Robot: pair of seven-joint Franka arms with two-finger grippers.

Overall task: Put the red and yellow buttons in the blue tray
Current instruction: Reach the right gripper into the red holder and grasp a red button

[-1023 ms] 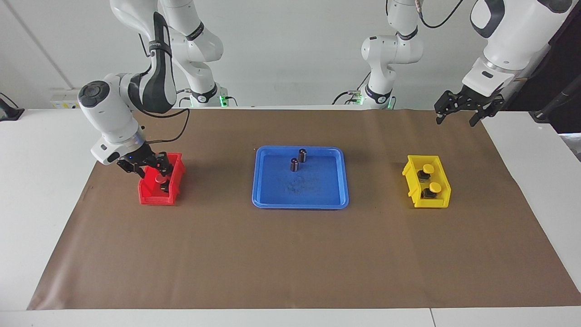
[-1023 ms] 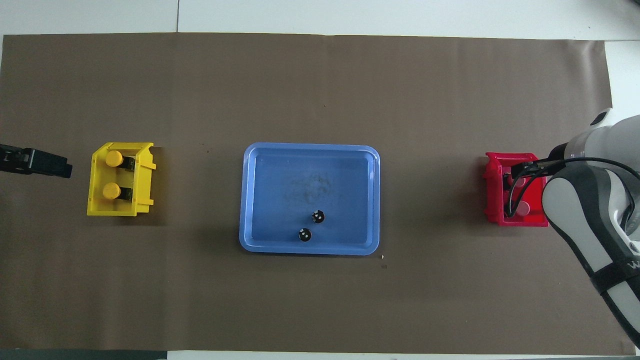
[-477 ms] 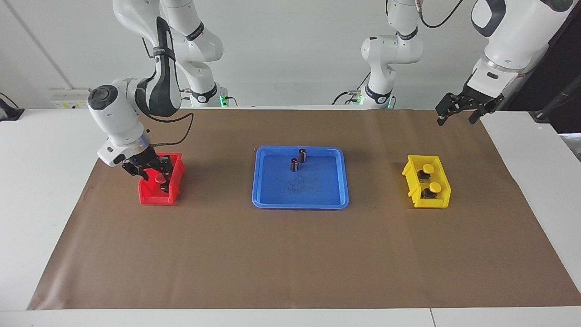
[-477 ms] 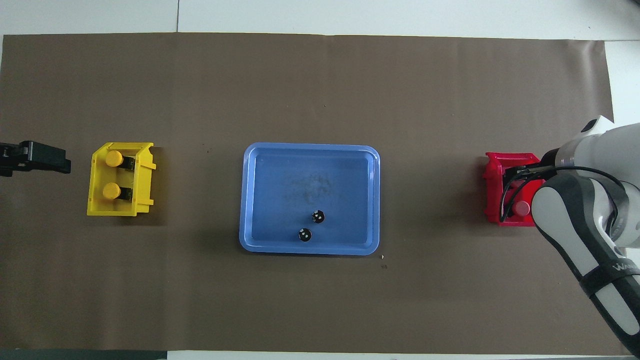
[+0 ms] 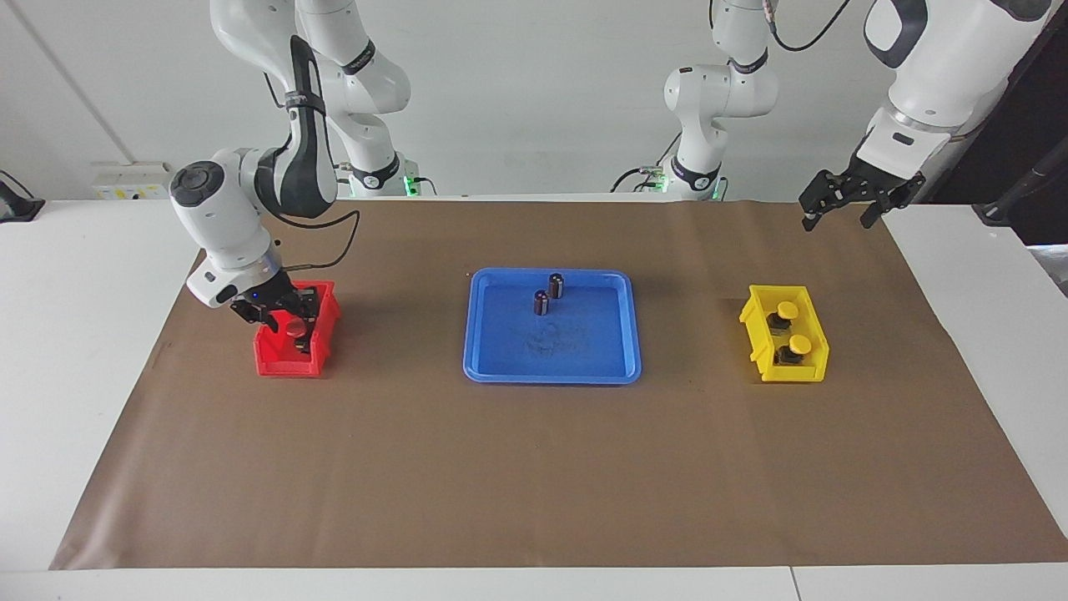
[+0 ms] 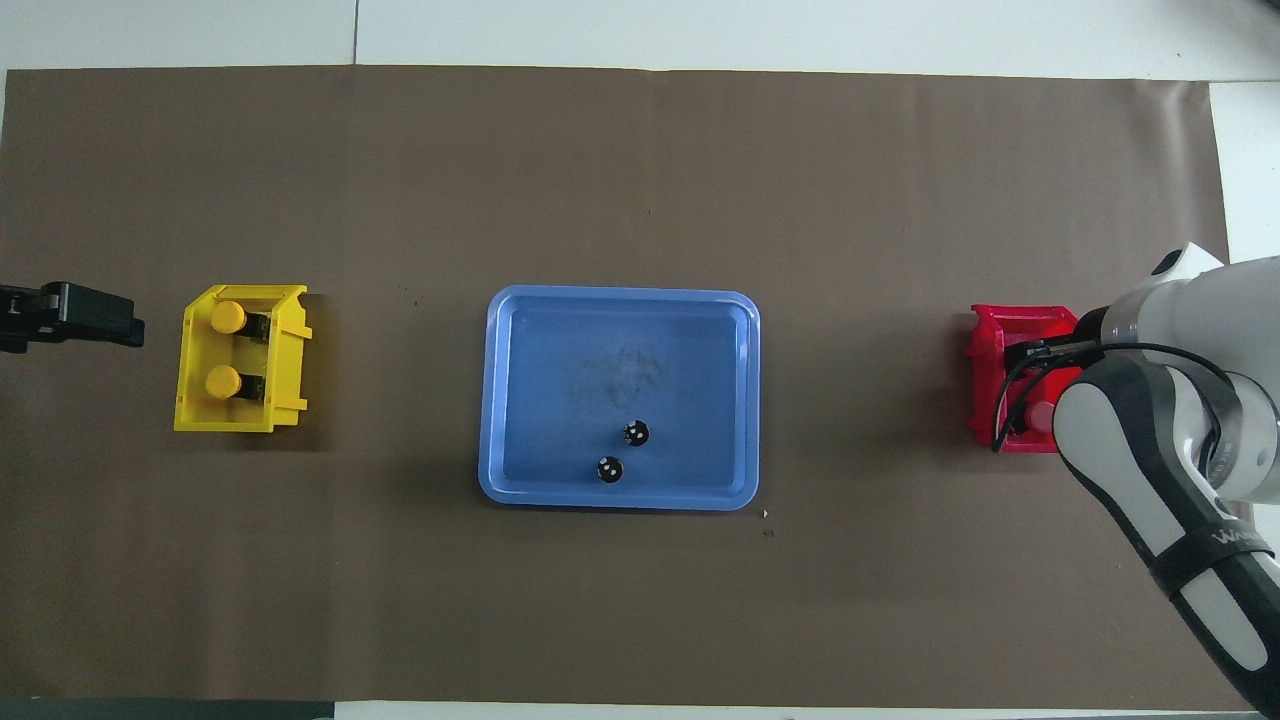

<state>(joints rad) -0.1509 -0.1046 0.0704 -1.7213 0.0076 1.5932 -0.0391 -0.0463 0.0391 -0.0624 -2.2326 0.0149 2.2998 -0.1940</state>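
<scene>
The right hand (image 5: 288, 324) reaches down into the small red plastic bin (image 5: 275, 361) near the right arm's end of the counter, around a red-capped button (image 5: 295, 330); whether it pinches it I cannot tell. The left hand (image 5: 847, 200) hangs spread over the counter's side. 2 yellow-capped buttons (image 5: 788, 310) sit in the small yellow plastic bin (image 5: 816, 334). The flat blue plastic tray (image 5: 584, 359) at mid-counter holds 2 dark capless cylinders (image 5: 556, 285).

From above, the right arm's bulk covers half the red bin (image 6: 1000, 345); its gripper is hidden there. Only one red button (image 5: 294, 330) shows. The left gripper (image 6: 70, 315) runs off the picture's edge.
</scene>
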